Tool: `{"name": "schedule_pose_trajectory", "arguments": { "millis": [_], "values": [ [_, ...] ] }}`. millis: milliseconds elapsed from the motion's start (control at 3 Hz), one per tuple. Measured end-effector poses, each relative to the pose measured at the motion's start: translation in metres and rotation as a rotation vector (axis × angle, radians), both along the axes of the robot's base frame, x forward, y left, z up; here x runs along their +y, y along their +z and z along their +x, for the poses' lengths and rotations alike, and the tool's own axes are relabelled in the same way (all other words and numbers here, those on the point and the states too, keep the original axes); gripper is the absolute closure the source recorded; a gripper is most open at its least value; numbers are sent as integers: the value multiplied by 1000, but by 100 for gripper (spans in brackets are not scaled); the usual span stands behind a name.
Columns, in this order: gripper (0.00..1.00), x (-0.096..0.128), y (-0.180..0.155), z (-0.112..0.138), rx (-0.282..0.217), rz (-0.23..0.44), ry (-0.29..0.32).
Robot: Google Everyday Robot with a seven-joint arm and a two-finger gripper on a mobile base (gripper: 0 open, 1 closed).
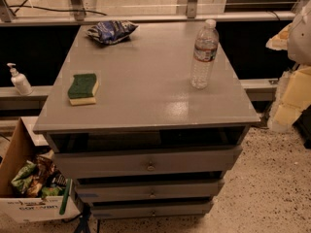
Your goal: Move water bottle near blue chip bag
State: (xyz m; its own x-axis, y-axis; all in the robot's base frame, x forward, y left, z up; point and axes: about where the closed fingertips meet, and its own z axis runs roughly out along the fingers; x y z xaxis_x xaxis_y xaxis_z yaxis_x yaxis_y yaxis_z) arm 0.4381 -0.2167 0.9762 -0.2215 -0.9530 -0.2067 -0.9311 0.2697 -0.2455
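Note:
The water bottle (204, 55) is tall and clear, with a white cap and a pale label band. It stands upright on the right side of the grey cabinet top (146, 96). The blue chip bag (112, 31) lies wrinkled at the far left corner of the top, well apart from the bottle. My gripper (281, 39) shows as a pale shape at the right edge of the camera view. It is beyond the cabinet's right side, apart from the bottle and holding nothing that I can see.
A green-and-yellow sponge (83, 88) lies on the left of the top. A small white pump bottle (19, 80) stands on a ledge to the left. A cardboard box of snack bags (29, 188) sits on the floor at lower left. Drawers (148, 165) face me.

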Motion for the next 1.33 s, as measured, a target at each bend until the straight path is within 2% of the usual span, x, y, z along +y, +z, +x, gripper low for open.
{"name": "schedule_pose_trajectory", "arguments": {
  "millis": [333, 667, 1000, 1333],
  "values": [
    [0, 0, 0, 0, 0, 0, 0],
    [0, 10, -1, 1, -4, 26, 9],
    [0, 25, -10, 24, -17, 75, 4],
    [0, 37, -27, 67, -25, 146, -6]
  ]
}}
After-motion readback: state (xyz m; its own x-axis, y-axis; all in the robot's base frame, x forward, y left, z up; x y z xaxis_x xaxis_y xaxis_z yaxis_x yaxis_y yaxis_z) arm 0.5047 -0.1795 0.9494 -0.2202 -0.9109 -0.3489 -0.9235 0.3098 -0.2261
